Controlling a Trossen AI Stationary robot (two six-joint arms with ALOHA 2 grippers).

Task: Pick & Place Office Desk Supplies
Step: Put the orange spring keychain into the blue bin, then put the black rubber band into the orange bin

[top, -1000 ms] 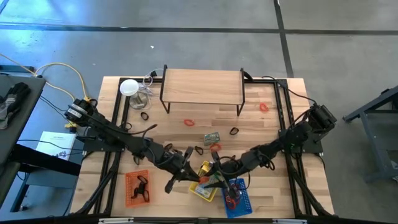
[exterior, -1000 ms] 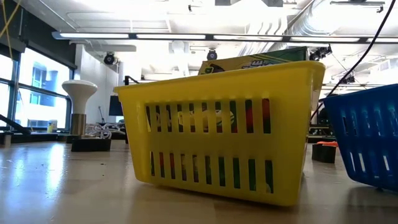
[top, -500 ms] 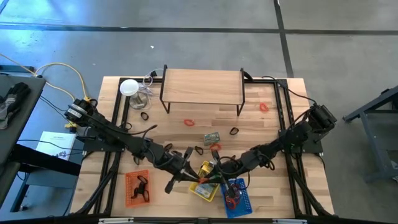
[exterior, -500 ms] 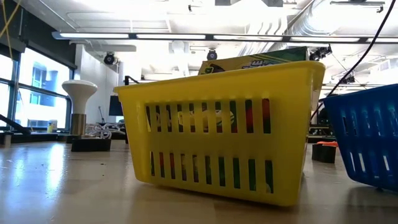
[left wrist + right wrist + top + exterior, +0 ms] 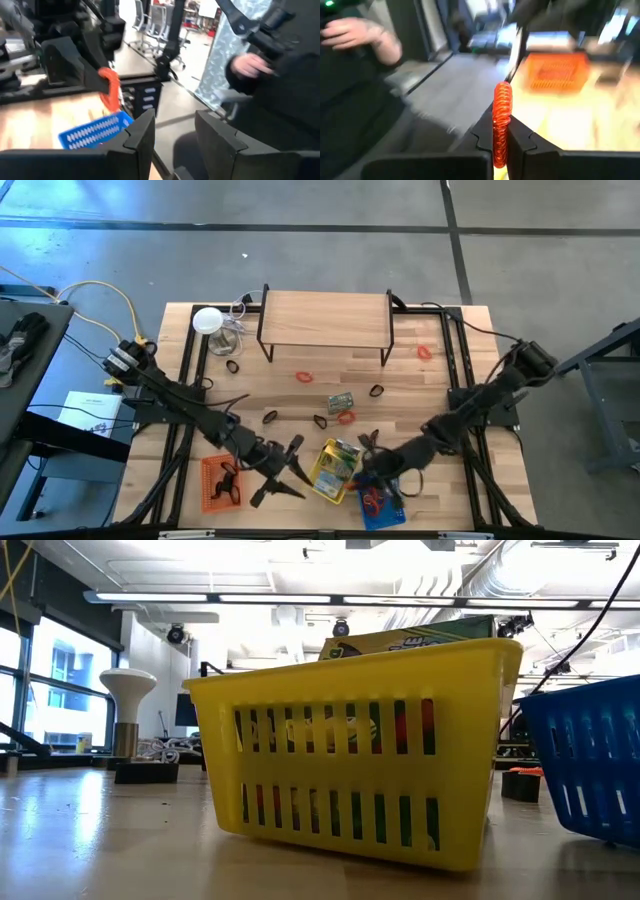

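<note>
- Currently, my right gripper (image 5: 501, 131) is clamped on an orange coiled band (image 5: 502, 117), which stands upright between the fingertips; in the high view this gripper (image 5: 372, 467) sits at the near edge of the table, over the blue basket (image 5: 385, 502).
- My left gripper (image 5: 175, 132) has its fingers parted with nothing between them; in the high view it (image 5: 290, 470) lies between the orange basket (image 5: 212, 480) and the yellow basket (image 5: 330, 470).
- Near row: the orange basket holds black clips (image 5: 226, 484), the yellow basket holds a green-and-yellow box (image 5: 338, 457), and the blue basket holds red loops (image 5: 372, 502).
- Middle of the table (image 5: 420, 395): a green-and-silver packet (image 5: 341, 401) lies flat, with a red rubber band (image 5: 346, 417) just beside it and black clips (image 5: 320, 421) and (image 5: 377, 391) nearby.
- Farther back: a second red loop (image 5: 305, 377) lies before the wooden riser shelf (image 5: 325, 318), and a third (image 5: 424, 351) lies at the shelf's right.
- Far left corner: a white round disc (image 5: 207, 320) with clear wiring rests near one more black clip (image 5: 232, 367).
- Beyond the table, both wrist views show a person's hand (image 5: 247, 64).
</note>
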